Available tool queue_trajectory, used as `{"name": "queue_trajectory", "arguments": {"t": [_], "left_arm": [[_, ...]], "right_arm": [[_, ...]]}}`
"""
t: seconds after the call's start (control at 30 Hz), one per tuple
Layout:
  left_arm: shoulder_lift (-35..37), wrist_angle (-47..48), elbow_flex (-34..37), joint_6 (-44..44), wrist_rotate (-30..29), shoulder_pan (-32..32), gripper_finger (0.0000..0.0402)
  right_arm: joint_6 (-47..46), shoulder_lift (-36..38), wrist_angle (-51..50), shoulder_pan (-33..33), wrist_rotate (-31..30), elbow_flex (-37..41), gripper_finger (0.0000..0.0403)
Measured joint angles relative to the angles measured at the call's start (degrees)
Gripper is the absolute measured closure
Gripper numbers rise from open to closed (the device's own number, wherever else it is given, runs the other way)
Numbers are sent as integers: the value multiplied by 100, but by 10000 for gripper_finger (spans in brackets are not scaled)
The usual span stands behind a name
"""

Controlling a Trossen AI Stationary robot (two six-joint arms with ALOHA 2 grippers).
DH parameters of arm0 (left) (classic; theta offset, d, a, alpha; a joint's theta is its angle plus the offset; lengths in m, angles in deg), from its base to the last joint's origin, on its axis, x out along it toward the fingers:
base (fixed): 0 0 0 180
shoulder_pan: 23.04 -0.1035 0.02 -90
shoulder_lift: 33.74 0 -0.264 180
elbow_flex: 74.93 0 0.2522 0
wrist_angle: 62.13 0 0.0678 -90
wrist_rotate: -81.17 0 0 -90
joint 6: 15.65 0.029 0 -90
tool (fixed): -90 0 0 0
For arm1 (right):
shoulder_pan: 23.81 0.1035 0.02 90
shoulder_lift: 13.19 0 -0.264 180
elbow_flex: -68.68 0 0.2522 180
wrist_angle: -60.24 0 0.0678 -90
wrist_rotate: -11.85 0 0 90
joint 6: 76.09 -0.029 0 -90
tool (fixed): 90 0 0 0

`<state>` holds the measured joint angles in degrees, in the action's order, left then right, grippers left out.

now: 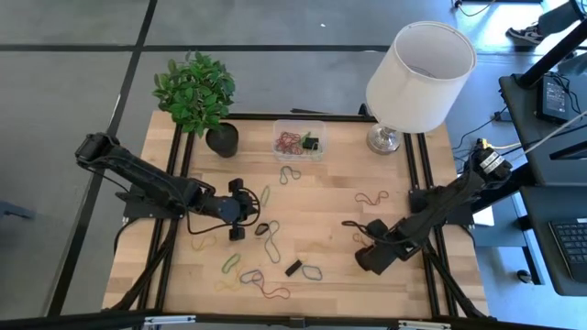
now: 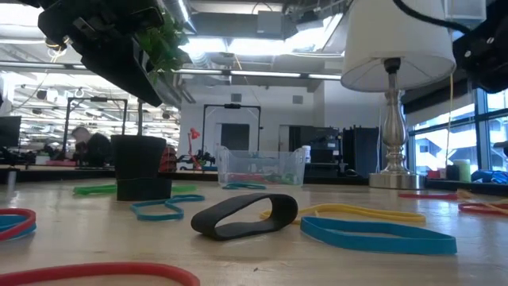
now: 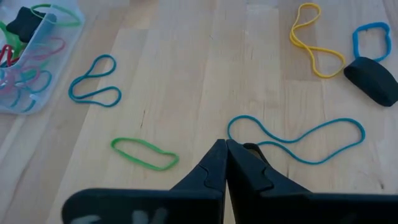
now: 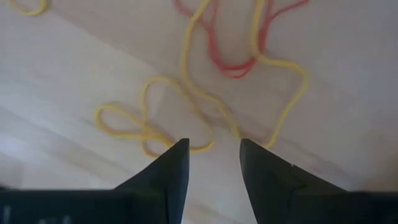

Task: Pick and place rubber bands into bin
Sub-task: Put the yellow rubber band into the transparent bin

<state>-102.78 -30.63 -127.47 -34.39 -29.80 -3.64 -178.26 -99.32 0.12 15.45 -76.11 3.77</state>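
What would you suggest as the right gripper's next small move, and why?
Probably lower the right gripper straight down and close. Its fingers stand apart just above the table, with a strand of the yellow rubber band running between them and nothing held. The bin sits across the table, so a grasp must come first.

— What did we count on the table?
— We counted one clear bin point(image 1: 298, 139), one lamp point(image 1: 417, 78), one potted plant point(image 1: 197, 96) and two arms.
— And the rubber bands point(image 1: 275, 246)?
— Too many, too tangled; we got no firm number.
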Motion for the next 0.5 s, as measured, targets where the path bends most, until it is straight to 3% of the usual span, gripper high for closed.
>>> {"name": "queue_trajectory", "arguments": {"t": [0.23, 0.37, 0.5], "left_arm": [[0, 2, 0, -1, 3, 0, 396], [0, 3, 0, -1, 157, 0, 396], [0, 4, 0, -2, 269, 1, 396]], "right_arm": [[105, 4, -92, -46, 16, 240, 258], [-444, 4, -347, -46, 153, 493, 258], [-585, 4, 65, -46, 155, 906, 258]]}}
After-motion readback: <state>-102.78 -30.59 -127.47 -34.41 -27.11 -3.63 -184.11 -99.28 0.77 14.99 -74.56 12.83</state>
